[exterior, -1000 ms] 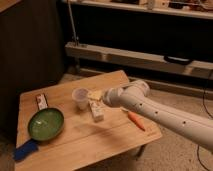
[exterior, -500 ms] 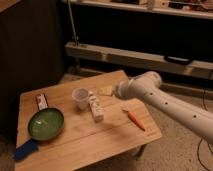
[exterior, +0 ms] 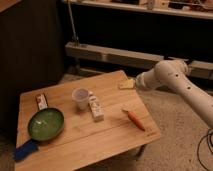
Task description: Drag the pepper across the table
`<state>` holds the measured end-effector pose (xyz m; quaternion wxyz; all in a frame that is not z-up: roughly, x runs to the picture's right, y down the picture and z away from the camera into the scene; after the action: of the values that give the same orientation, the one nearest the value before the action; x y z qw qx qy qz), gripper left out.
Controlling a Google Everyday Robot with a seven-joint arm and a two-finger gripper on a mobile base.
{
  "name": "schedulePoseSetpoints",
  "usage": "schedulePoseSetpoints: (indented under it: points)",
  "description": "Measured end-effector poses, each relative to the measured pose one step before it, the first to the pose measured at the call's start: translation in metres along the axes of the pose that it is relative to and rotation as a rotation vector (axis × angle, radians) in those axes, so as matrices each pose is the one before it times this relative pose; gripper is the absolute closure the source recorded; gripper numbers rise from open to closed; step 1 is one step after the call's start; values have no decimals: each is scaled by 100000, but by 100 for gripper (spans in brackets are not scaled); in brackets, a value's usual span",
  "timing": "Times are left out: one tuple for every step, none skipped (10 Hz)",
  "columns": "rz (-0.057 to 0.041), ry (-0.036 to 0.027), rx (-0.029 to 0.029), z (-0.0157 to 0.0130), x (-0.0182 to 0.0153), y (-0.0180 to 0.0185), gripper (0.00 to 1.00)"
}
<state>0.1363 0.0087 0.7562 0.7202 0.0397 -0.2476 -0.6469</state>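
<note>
Plank table [exterior: 100, 137], gripper [exterior: 126, 83] at far edge

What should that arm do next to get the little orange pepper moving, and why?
Probably swing the gripper toward the pepper and lower onto it. The gripper sits by the table's far edge, apart from the pepper, which lies near the right edge.

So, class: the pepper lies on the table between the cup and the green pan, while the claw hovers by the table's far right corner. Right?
Not quite. In the camera view the pepper lies on the table right of the white carton, not between the cup and the green pan. The claw does hover by the far right corner.
</note>
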Motion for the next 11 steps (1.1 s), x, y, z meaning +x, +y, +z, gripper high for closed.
schedulePoseSetpoints:
  points:
    - [-1378,-1262,-2884,1270,-1335,-524,20]
    - [-1453,-1982,-4352,1800,-1838,-100,20]
    - [-707,-1750,-4195,1535,-1472,299,20]
    - [-930,-2330,-5213,2101,-1488,418,20]
    - [-366,-1382,-3512,1138,-687,175,20]
    - [-94,-1265,-5511,1169,-532,436,20]
    - [-379,272,-5754,835,176,759,20]
    - [132,487,-2926,177,195,783,20]
    - [497,653,-383,-18,6,644,20]
    - [16,659,1009,150,-95,687,20]
    - [-1312,189,4584,192,-326,502,20]
